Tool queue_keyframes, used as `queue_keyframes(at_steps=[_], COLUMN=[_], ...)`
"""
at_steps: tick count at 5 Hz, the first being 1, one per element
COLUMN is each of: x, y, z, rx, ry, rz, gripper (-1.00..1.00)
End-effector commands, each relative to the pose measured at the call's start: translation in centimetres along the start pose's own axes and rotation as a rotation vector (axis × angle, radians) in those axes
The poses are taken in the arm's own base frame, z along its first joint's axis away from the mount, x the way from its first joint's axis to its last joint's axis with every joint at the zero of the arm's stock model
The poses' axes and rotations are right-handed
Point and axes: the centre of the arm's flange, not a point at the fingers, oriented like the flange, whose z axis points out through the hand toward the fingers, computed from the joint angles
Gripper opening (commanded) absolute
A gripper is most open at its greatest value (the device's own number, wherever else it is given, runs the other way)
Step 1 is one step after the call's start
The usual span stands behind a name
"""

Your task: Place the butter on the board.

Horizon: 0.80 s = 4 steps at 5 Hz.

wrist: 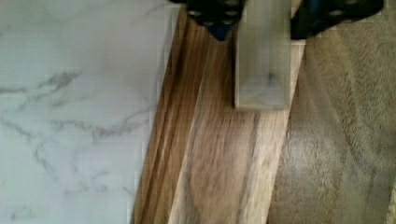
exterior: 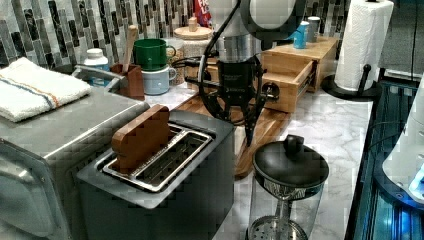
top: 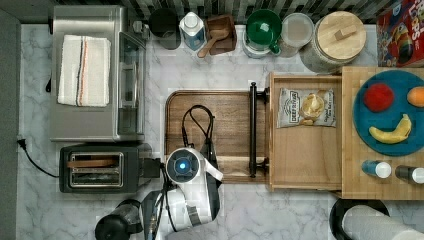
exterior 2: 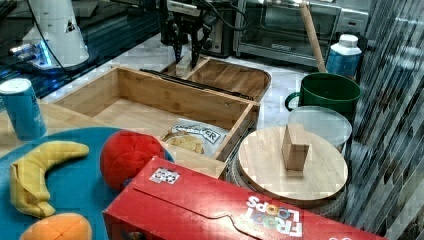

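Butter [wrist: 262,60]: pale rectangular stick, sitting between the two dark fingers [wrist: 215,14] of the hand [exterior 2: 184,47], which are opening; lying over the paler stripe of the board [wrist: 327,140], near the rim groove.
Board: dark brown wooden cutting board, resting on the white marble surface [wrist: 70,116], beside the toaster [top: 100,169].
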Motion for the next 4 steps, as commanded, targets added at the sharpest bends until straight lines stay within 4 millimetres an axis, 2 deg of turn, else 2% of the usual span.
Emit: queue_keyframes(at_steps=[1,4], x=[-0.6,-0.6], y=[-3.51,-3.5], z=[-4.53,-4.52], rx=[0.125,0.125], ry=[0.012,0.012], rz=[0.061,0.06], gripper=[1.0,1.0])
